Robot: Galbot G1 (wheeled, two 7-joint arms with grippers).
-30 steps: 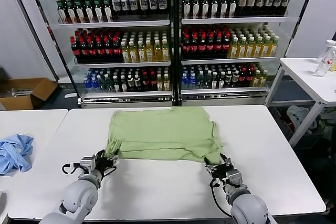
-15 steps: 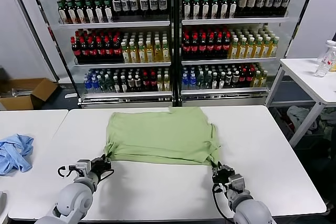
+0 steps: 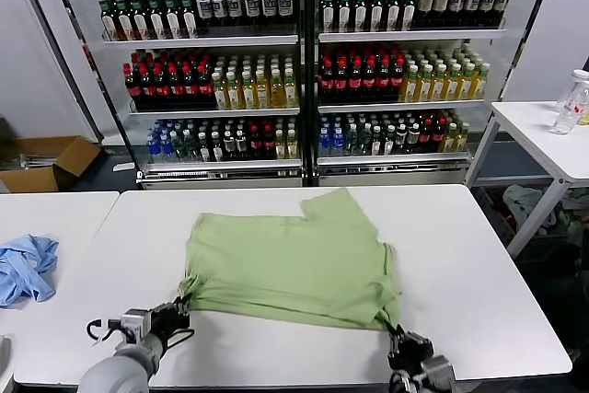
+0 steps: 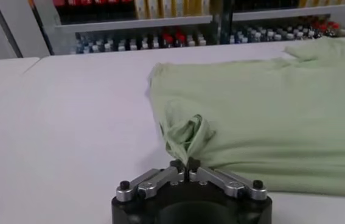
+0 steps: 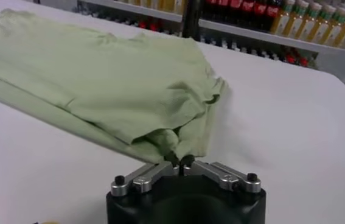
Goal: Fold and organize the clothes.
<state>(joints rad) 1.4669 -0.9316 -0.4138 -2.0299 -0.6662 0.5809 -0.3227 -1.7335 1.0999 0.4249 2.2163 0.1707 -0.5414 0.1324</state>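
Two pincers grip the green shirt point(image 3: 293, 260) at its near corners, close to the front edge of the white table point(image 3: 479, 264). At the shirt's near left corner, the left pincer point(image 3: 177, 312) is clamped on a bunched bit of cloth; at the near right corner, the right pincer point(image 3: 399, 336) pinches a fold of the hem. Otherwise the shirt lies spread on the table, with one sleeve pointing toward the drinks shelves point(image 3: 304, 62). A blue garment point(image 3: 26, 266) sits on the neighbouring table to the left.

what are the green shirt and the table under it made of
Green shirt: looks like thin, soft woven cloth, maybe cotton, matte; it bunches into small folds where each claw pinches it. Table: smooth, hard white top, likely laminate or painted board, with a faint sheen.
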